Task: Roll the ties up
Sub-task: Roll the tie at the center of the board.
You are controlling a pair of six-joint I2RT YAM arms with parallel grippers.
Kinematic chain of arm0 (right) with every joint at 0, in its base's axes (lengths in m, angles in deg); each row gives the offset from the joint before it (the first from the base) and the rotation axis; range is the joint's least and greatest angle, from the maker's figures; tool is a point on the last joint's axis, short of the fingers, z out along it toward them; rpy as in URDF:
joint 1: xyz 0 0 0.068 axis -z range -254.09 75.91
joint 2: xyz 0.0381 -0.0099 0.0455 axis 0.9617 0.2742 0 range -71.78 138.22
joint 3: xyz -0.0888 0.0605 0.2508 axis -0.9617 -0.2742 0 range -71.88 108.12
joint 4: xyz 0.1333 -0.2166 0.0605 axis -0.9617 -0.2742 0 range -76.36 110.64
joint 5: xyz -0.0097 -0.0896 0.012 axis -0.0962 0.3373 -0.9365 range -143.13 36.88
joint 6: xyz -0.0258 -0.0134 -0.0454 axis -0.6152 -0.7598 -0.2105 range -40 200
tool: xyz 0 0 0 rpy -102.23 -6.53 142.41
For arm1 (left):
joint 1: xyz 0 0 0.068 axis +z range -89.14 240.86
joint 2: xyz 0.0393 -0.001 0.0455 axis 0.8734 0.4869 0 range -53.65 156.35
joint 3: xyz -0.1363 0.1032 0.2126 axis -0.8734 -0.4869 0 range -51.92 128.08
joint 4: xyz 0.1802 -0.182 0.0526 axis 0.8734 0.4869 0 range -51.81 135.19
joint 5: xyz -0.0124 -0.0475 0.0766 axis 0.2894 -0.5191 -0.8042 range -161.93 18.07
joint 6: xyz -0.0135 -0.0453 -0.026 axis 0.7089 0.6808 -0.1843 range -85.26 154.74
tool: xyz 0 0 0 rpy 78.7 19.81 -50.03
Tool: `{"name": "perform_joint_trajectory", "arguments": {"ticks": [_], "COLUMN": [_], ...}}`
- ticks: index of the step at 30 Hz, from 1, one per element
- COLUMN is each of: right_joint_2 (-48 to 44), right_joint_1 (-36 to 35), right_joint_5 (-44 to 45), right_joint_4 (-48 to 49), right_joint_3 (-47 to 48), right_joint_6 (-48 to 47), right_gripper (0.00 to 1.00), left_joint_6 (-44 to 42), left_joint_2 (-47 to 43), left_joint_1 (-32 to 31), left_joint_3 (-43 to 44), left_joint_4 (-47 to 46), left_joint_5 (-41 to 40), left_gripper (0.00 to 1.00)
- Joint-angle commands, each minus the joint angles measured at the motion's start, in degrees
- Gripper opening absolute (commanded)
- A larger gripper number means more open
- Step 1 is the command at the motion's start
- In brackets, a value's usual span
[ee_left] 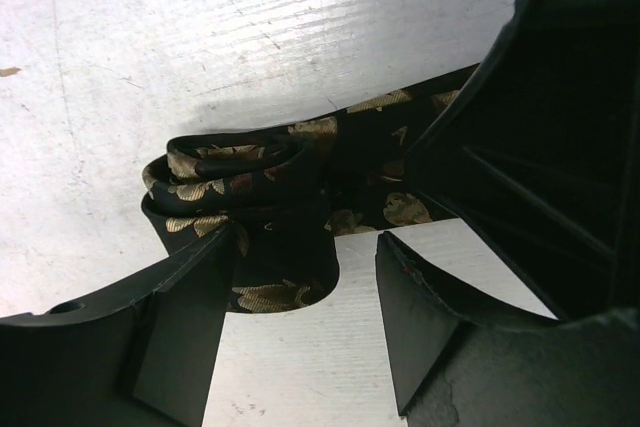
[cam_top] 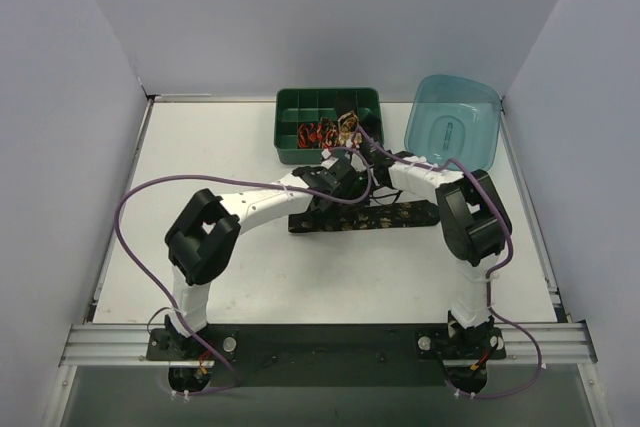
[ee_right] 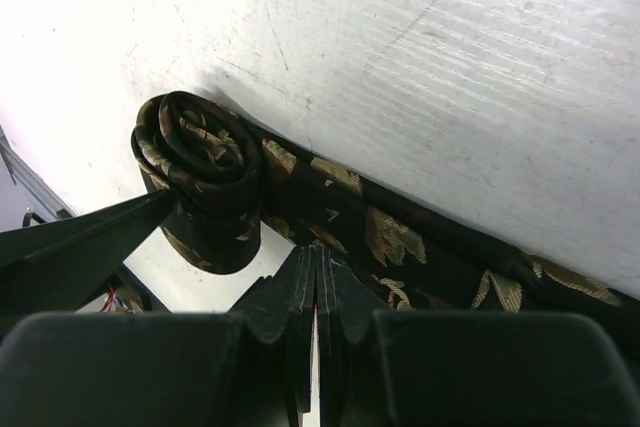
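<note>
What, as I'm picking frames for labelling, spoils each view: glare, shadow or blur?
Top external: evenly lit and sharp, but the black necktie with gold motifs is partly hidden by the arms. Left wrist: the white table glares, and the left gripper is a near-black silhouette. Right wrist: the tie's rolled end is sharp and shadows the table; the right gripper looks soft.

The left arm and the right arm both have white links between bulky black joint housings. A thin purple cable runs in loops along each arm. The fingers are matte black, flat and angular.
</note>
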Motion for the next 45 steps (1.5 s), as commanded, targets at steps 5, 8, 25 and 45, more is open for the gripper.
{"name": "perform_joint_trajectory", "arguments": {"ticks": [5,8,25,45], "right_joint_2": [-2.1,-2.1,-6.4,5.7], "right_joint_1": [0.5,0.7,0.0,-9.4], "right_joint_5": [0.3,0.0,-5.9,-10.1], "right_joint_4": [-2.3,-2.3,1.3,8.2], "right_joint_3": [0.1,0.1,2.0,11.3], "right_joint_6": [-1.0,-1.3,-1.1,4.1], "right_gripper": [0.0,0.0,0.0,0.0], "left_joint_6": [2.4,2.7,-0.5,-0.4], "left_joint_2": [0.9,0.6,-18.6,-43.5], "left_joint_1": [-0.5,-0.5,2.5,22.8], "left_joint_3": [-0.6,-1.0,-9.1,-35.2], "left_joint_4": [-3.5,-4.2,-14.2,-23.4], "left_joint_5": [-0.4,-0.9,0.4,16.3], "left_gripper": [0.69,0.69,0.8,0.97]}}
